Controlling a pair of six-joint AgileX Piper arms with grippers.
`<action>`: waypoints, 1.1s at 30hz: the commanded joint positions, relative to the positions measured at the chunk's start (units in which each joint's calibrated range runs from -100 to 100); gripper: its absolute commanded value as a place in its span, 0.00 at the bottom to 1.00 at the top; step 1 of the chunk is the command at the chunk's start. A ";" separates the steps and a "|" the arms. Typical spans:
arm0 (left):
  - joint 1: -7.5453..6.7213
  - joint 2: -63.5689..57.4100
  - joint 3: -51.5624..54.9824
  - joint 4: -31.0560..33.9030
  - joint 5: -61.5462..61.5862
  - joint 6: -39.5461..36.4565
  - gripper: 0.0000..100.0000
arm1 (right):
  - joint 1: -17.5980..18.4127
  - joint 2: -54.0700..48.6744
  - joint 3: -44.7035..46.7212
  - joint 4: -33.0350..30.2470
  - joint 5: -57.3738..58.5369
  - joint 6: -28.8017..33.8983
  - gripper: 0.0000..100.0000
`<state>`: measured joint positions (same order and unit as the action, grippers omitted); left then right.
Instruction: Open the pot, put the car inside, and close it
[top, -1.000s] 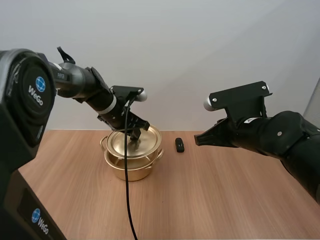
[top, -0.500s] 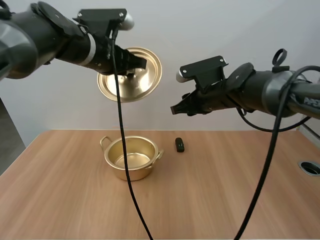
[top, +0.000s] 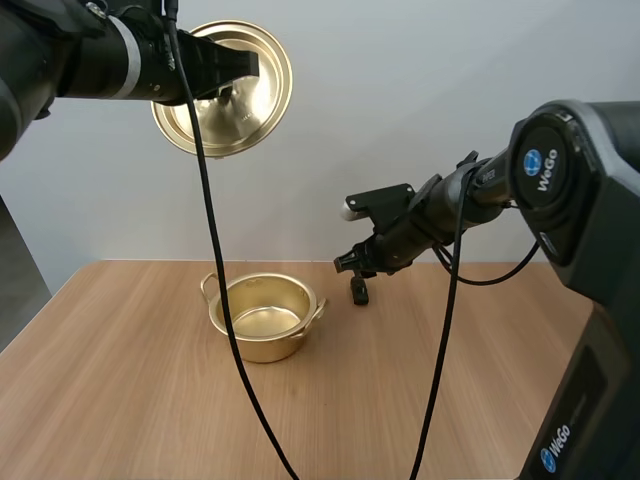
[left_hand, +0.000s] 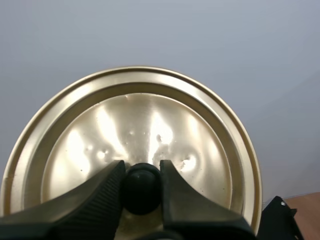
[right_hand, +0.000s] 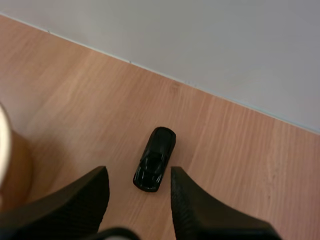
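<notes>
The golden pot (top: 262, 318) stands open on the wooden table, left of centre. High above it hangs its lid (top: 225, 90), tilted on edge, with my left gripper (top: 238, 68) shut on it. In the left wrist view the fingertips of the left gripper (left_hand: 142, 172) pinch the lid's black knob (left_hand: 142, 189) against the shiny lid (left_hand: 150, 120). A small black toy car (top: 358, 290) lies on the table right of the pot. My right gripper (top: 350, 264) hovers just above the car, open. The right gripper's (right_hand: 139, 172) fingers stand apart over the car (right_hand: 156, 155).
The table (top: 420, 400) runs back to a plain white wall just behind the car and pot. Bare wood stretches across the front and right. The pot's rim (right_hand: 4, 150) shows close beside the right gripper.
The left gripper has carried the lid higher and to the left. The right arm has dropped down over the car, and its fingers have opened.
</notes>
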<state>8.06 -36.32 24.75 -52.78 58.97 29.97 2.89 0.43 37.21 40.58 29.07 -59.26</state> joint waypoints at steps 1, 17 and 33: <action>0.02 0.00 -0.01 -0.10 0.50 -0.01 0.00 | 0.05 10.51 -0.69 0.38 -0.08 -0.02 0.66; 0.02 0.00 -0.01 -0.20 3.79 0.35 0.00 | 1.18 17.01 -8.26 2.94 -1.12 -1.94 0.55; 0.02 0.00 -0.01 -0.32 1.87 2.05 0.00 | -0.12 -6.86 -7.57 13.02 18.70 -11.30 0.00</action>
<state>8.06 -36.32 24.75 -53.11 60.77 31.93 2.58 2.97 29.40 44.39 42.43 -64.79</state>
